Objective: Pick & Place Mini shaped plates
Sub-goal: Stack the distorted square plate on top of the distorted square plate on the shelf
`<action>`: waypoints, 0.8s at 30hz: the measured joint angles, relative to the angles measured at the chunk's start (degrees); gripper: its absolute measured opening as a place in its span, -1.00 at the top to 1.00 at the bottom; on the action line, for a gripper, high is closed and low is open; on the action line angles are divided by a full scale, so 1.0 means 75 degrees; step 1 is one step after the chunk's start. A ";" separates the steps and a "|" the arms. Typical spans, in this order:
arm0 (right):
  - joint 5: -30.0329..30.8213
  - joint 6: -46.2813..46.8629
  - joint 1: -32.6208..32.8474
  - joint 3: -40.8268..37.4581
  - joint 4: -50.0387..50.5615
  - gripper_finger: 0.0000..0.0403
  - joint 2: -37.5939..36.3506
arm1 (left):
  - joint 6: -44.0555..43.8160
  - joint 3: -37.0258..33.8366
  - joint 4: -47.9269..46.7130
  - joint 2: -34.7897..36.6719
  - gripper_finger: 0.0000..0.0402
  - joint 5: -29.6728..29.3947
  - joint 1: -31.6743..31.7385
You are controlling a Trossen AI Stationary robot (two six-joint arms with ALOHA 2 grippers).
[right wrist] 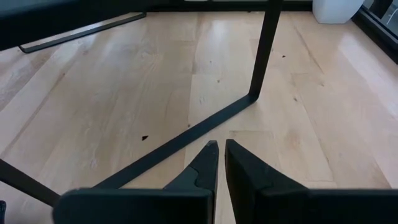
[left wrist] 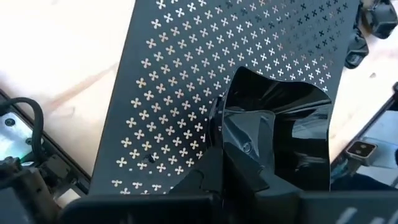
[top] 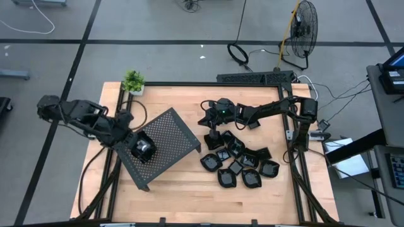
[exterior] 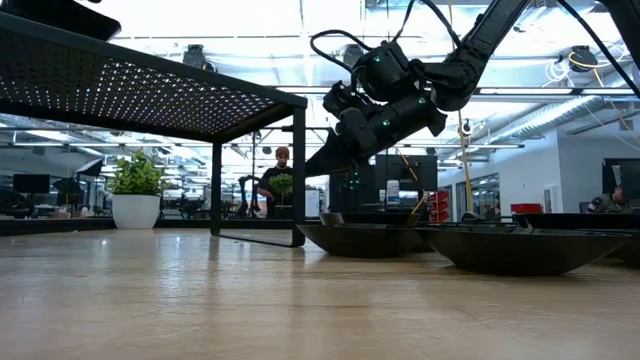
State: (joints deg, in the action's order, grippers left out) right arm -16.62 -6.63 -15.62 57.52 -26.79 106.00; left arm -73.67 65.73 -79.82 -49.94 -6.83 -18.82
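Glossy black shallow mini plate (left wrist: 283, 134), stiff, light and slippery, sits rim-pinched in closed left gripper (left wrist: 239, 158) over perforated tray (left wrist: 186, 74).

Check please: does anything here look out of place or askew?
Nothing is spilled or damaged. The small glossy black plates lie in an overlapping pile, and the dark perforated metal tray stands skewed to the table edges. The left gripper holds one glossy black plate over it.

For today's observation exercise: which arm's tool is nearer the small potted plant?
Left. Its tool is over the perforated tray, just below the potted plant; the right tool is beyond the tray.
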 joint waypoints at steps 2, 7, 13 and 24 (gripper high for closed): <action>0.0000 0.0002 -0.0003 0.0000 0.0006 0.90 0.0000 | -0.0201 0.0000 0.0075 -0.0099 0.98 -0.0090 -0.0220; 0.0000 0.0082 -0.0003 0.0000 0.0003 0.90 0.0000 | -0.0701 0.0000 0.0107 -0.0422 0.95 -0.0167 -0.0688; -0.0002 0.0076 0.0000 0.0000 -0.0001 0.90 0.0000 | -0.1186 0.0000 0.0106 -0.0753 0.95 -0.0182 -0.1051; -0.0003 0.0166 0.0000 -0.0003 -0.0053 0.90 0.0000 | -0.0889 0.0000 -0.0071 -0.0820 0.60 -0.0491 -0.1111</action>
State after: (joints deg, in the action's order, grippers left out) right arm -16.64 -5.39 -15.62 57.49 -27.18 106.00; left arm -80.34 65.73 -80.36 -56.10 -10.51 -27.16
